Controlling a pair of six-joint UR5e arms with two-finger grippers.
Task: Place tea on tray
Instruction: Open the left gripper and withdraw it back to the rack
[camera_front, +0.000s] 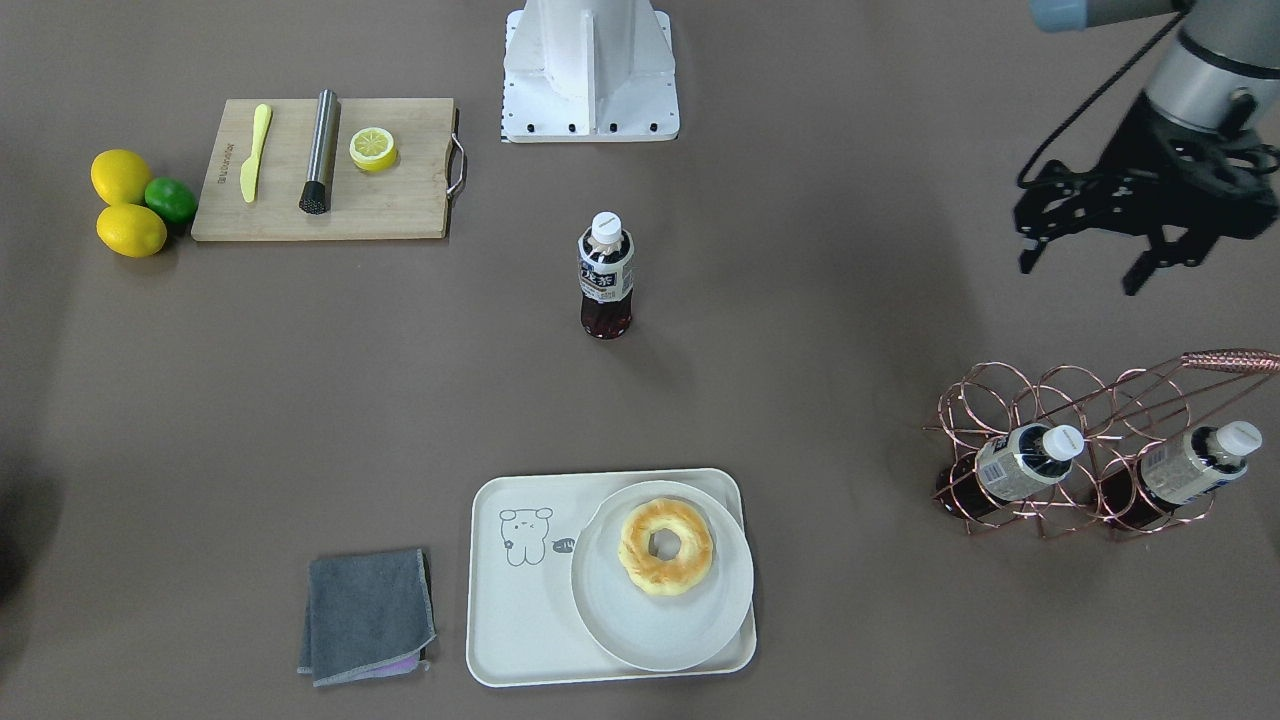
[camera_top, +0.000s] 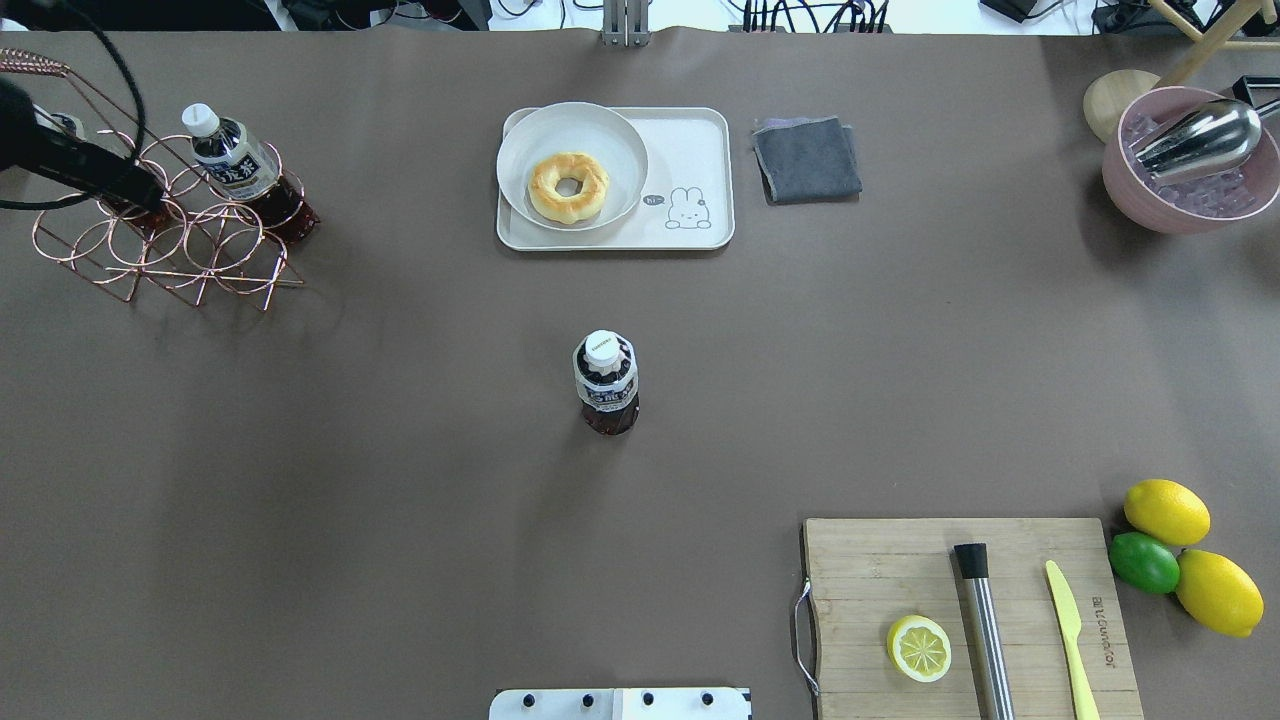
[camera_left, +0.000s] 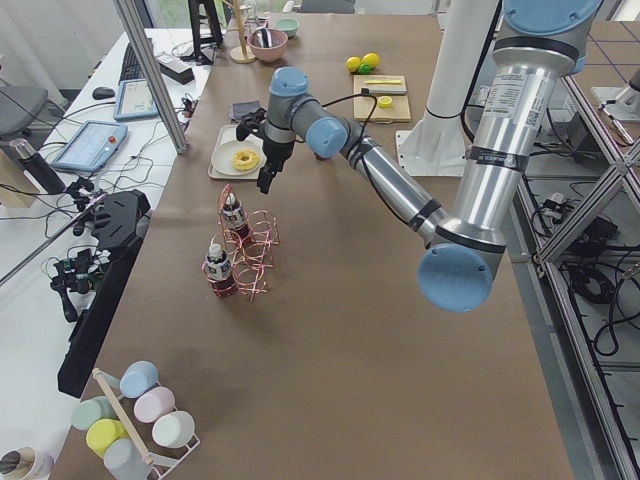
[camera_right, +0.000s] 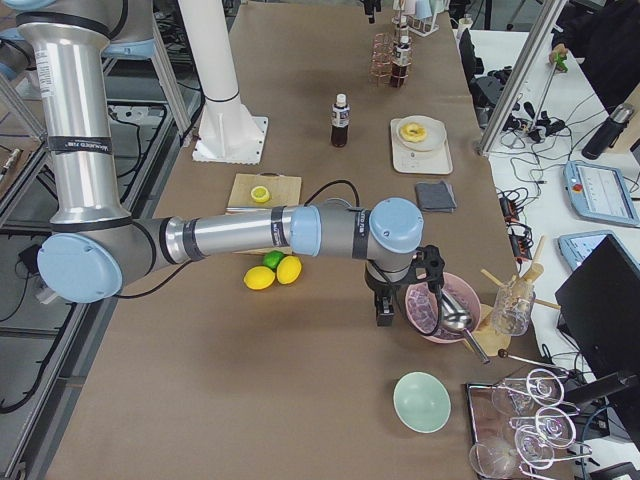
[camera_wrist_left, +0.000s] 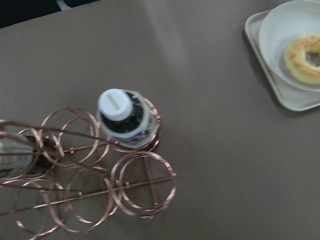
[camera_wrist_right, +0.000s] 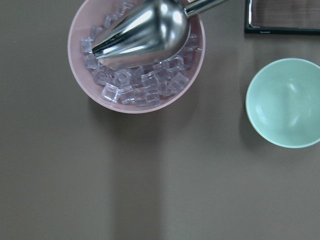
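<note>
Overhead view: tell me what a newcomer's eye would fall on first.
A lone tea bottle stands upright at mid-table, apart from everything else. Beyond it, the cream tray carries a white plate with a doughnut. On the robot's left, the left gripper hangs over a copper wire rack holding two more bottles.

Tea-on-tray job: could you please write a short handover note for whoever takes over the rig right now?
Left gripper: open and empty, hanging above the wire rack.
Right gripper: by the pink ice bowl; it is open.
Tea: one tea bottle stands upright mid-table; two more bottles sit in the rack.
Tray: holds a plate with a doughnut; the bear side is free.
Done: no tea on the tray yet.
Left: grasp a bottle and set it on the tray's free part.
</note>
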